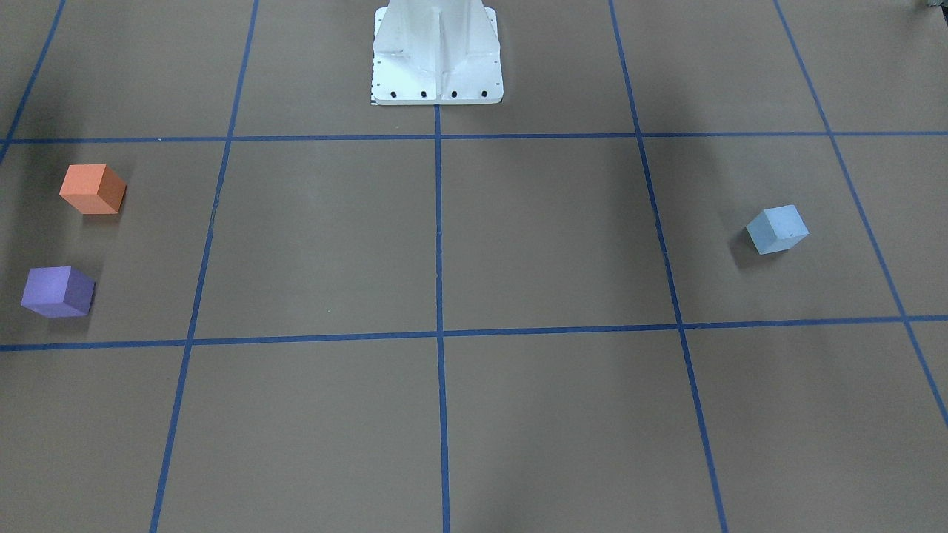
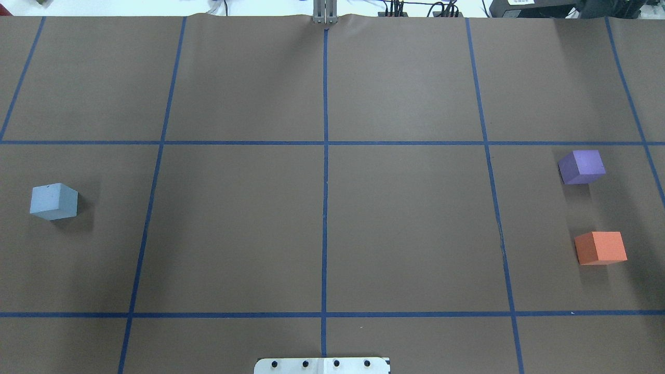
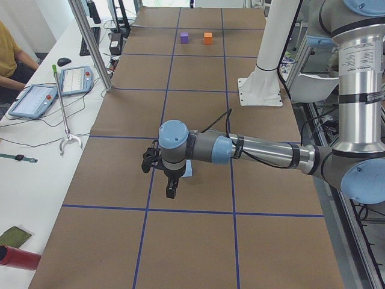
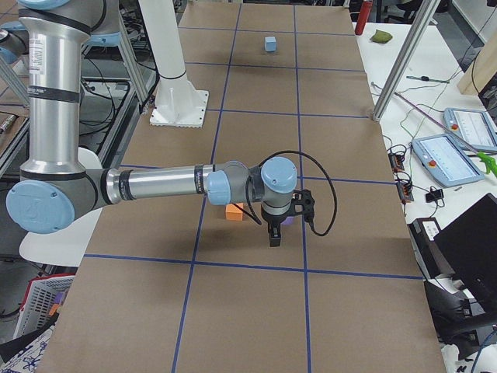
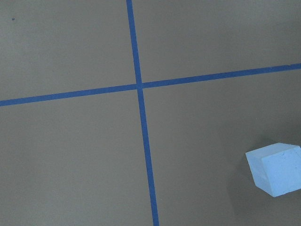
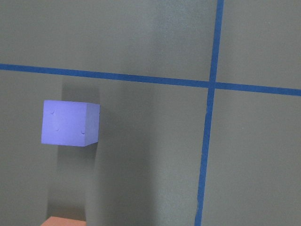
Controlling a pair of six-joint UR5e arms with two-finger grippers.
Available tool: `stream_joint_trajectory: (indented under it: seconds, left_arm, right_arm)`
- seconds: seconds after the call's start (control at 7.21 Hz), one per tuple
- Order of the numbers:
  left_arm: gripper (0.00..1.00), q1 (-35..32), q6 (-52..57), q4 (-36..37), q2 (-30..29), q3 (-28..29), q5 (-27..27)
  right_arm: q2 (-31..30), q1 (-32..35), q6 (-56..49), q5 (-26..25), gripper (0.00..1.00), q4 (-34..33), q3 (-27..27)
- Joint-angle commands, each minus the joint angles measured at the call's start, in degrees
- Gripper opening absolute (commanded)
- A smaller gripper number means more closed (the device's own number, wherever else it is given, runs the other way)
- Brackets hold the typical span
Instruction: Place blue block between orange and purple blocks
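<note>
While both arms are reaching out from the white pedestal (image 1: pixel 437 55), the table (image 2: pixel 405 223), papered brown and gridded with blue tape (image 2: pixel 325 208), is carrying three blocks. The left arm (image 3: pixel 264 150) is stretching out on the pedestal's left side, and the right arm (image 4: pixel 155 186) on its right side. The left gripper (image 3: pixel 169 185) is hanging above the paper, pointing down, and the right gripper (image 4: pixel 274 233) likewise. Jaw state of either: cannot tell, side views only.

The orange block (image 2: pixel 600 248) and purple block (image 2: pixel 582 167) are sitting well to the pedestal's right, purple the farther from it, with a gap lying between them. The blue block (image 2: pixel 53 201) is sitting well to the pedestal's left. It is lying just beside the left gripper and below it, untouched, half hidden behind that wrist in the left side view. Taped paper squares in front of the pedestal are lying between it and the pair.
</note>
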Motion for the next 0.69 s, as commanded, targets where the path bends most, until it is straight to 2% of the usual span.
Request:
stream_joint_trajectory:
  seconds: [0.0, 0.14, 0.28, 0.42, 0.55]
  left_arm:
    - [1.00, 0.70, -0.11, -1.52, 0.36, -0.08, -1.90]
    - [1.00, 2.88, -0.02, -2.21, 0.01, -0.25, -1.99]
    - [1.00, 10.91, -2.46, -4.83, -0.43, -0.16, -1.38]
    - [1.00, 12.64, -10.75, -10.51, -0.95, -0.77, -1.20]
    - [1.00, 14.92, -12.48, -16.14, -0.70, 0.27, -1.12]
  right_arm:
    - [0.06, -2.54, 0.14, 0.45, 1.00, -0.26, -1.13]
    - [-0.12, -2.46, 0.23, 3.24, 1.00, -0.35, -0.69]
    - [-0.12, -2.37, 0.23, 3.62, 1.00, 0.00, -0.34]
    - [0.23, -2.45, 0.32, 3.62, 1.00, 0.00, -0.60]
    - [0.32, -2.46, 0.49, 3.62, 1.00, 0.09, -0.69]
